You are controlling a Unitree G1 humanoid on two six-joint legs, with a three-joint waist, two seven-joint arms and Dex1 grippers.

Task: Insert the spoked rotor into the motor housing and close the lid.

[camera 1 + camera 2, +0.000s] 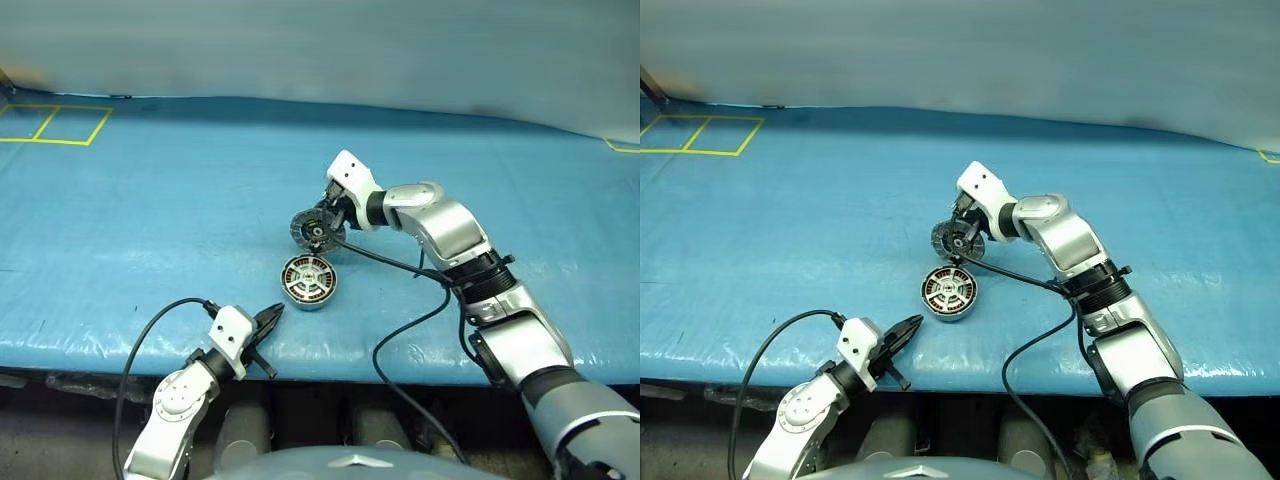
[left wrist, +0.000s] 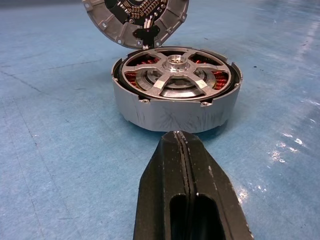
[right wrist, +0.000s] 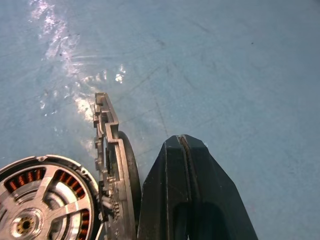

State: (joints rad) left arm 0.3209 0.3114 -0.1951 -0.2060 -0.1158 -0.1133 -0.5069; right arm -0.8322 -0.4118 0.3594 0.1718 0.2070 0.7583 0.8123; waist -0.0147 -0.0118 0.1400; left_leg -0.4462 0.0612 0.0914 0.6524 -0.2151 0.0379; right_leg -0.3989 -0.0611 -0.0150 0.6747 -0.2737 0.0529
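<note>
Silver housing [image 2: 175, 107] is showing copper-red windings under silver spokes; grey lid [image 2: 135, 20] is standing on a blue table [image 1: 150, 220].

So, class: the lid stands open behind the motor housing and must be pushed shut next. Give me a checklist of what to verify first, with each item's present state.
1. Spoked rotor seated inside the motor housing: ok, its spokes lie level with the rim.
2. Lid upright, ready to tip: ok, it stands on edge behind the housing.
3. Right gripper behind the lid's outer face: ok; contact cannot tell.
4. Right gripper's fingers shut for pushing: ok.
5. Left gripper clear of the lid's path: ok, shut, at the table's near edge.
6. Hinge joining lid and housing intact: cannot tell.
</note>
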